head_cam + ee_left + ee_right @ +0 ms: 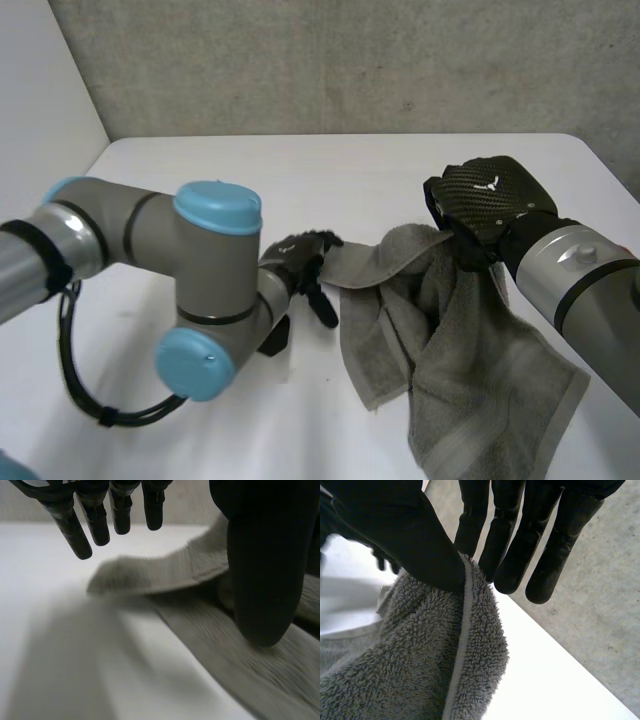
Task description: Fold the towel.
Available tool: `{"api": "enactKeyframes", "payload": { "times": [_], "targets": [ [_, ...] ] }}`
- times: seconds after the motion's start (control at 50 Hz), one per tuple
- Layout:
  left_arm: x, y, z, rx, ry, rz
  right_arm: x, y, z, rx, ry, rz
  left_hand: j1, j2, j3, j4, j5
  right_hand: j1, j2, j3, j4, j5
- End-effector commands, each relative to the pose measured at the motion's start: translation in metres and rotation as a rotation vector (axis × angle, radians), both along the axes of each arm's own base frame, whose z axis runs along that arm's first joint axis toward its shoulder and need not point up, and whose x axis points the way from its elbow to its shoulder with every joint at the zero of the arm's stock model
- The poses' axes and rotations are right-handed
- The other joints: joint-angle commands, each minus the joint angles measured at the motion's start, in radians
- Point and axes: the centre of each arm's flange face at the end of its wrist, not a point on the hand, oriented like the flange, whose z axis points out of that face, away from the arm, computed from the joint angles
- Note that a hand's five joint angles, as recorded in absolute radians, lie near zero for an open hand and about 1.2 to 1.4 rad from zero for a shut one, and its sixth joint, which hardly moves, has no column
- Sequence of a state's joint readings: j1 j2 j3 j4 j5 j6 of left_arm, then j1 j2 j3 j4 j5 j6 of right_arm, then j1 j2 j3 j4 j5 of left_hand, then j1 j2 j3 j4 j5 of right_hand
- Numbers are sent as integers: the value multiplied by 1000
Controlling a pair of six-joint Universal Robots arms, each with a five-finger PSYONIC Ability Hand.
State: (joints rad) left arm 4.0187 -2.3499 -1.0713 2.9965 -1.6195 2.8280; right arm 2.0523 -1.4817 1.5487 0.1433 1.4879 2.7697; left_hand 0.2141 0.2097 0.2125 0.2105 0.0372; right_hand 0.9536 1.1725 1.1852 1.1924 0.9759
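My right hand (420, 540) pinches the towel (470, 360) by its hemmed edge, raised above the table (300, 170); the rest drapes limp (soft, light terry); my left hand (262, 565), fingers straight, sits at a free corner, probably the best hold.

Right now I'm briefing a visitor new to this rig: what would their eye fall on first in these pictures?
First, the grey towel, which hangs crumpled from the right hand; the thumb and fingers pinch its hemmed edge above the white table. Next, the left hand at the towel's other end, its fingers straight above a lifted corner of the cloth.
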Motion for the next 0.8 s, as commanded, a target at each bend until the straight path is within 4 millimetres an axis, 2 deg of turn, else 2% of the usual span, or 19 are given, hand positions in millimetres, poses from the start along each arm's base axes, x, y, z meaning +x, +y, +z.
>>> {"api": "enactKeyframes", "payload": {
  "times": [0.02, 0.28, 0.3, 0.32, 0.34, 0.36, 0.38, 0.5, 0.56, 0.6, 0.62, 0.64, 0.66, 0.68, 0.7, 0.72, 0.76, 0.78, 0.8],
  "targets": [
    [-20, -22, -1, -140, 88, 31, -4, 11, 19, -22, -71, -2, 20, 24, 22, 24, 22, 443, 224, 211, 204, 246],
    [-36, -24, -14, -158, 99, 6, -12, 26, 45, -67, -169, -4, 93, 98, 95, 97, 96, 443, 224, 211, 204, 246],
    [-38, -26, -16, -162, 101, 6, -12, 26, 45, -67, -169, -4, 221, 226, 223, 225, 224, 443, 224, 211, 204, 246],
    [-40, -30, -16, -172, 111, 9, -11, 26, 45, -66, -169, -2, 496, 500, 497, 499, 498, 443, 224, 211, 204, 246],
    [-40, -30, -16, -172, 111, 10, -11, 26, 45, -66, -169, -2, 498, 503, 500, 502, 501, 443, 224, 211, 204, 246],
    [-42, -34, -13, -188, 125, 15, -11, 26, 44, -63, -167, -2, 955, 959, 956, 958, 957, 443, 224, 211, 204, 246],
    [-45, -38, -10, -209, 143, 18, -11, 25, 44, -61, -165, -4, 1180, 1184, 1181, 1183, 1182, 443, 224, 211, 204, 246],
    [-50, -52, 6, -297, 211, 34, -10, 14, 39, -65, -145, -5, 1182, 1187, 1184, 1186, 1184, 443, 224, 211, 204, 246],
    [-46, -68, 23, -371, 254, 63, -5, 4, 27, -41, -117, 2, 1182, 1187, 1184, 1186, 1184, 443, 224, 211, 204, 246],
    [-25, -100, 51, -487, 255, 131, 7, -23, 11, -27, -64, 19, 1182, 1187, 1184, 1186, 1184, 443, 224, 211, 204, 246],
    [-25, -100, 51, -487, 255, 132, 7, -23, 11, -27, -64, 19, 1182, 1187, 1184, 1186, 1184, 443, 224, 211, 204, 246],
    [-13, -113, 74, -558, 248, 162, 10, -37, 7, -35, -38, 13, 1182, 1187, 1184, 1186, 1184, 443, 224, 211, 204, 246],
    [-13, -113, 74, -559, 248, 162, 15, -46, 6, -56, -22, 14, 1182, 1187, 1184, 1186, 1184, 443, 224, 211, 204, 246],
    [-5, -121, 93, -622, 238, 180, 15, -46, 6, -56, -22, 14, 1182, 1187, 1184, 1186, 1184, 443, 224, 211, 204, 246],
    [3, -128, 112, -681, 230, 198, 21, -56, 12, -109, -23, 19, 1182, 1187, 1184, 1186, 1184, 443, 224, 211, 204, 246],
    [3, -128, 112, -682, 230, 198, 21, -56, 12, -109, -23, 19, 1182, 1187, 1184, 1186, 1184, 443, 224, 211, 204, 246],
    [12, -133, 156, -810, 258, 226, 31, -88, 47, -327, -95, -4, 1182, 1187, 1184, 1186, 1184, 443, 224, 211, 204, 246],
    [12, -133, 156, -811, 258, 226, 31, -88, 47, -328, -95, -4, 1182, 1187, 1184, 1186, 1184, 443, 224, 211, 204, 246],
    [15, -132, 184, -893, 290, 240, 35, -104, 65, -452, -148, -31, 1182, 1187, 1184, 1186, 1184, 443, 224, 211, 204, 246]
  ]
}}
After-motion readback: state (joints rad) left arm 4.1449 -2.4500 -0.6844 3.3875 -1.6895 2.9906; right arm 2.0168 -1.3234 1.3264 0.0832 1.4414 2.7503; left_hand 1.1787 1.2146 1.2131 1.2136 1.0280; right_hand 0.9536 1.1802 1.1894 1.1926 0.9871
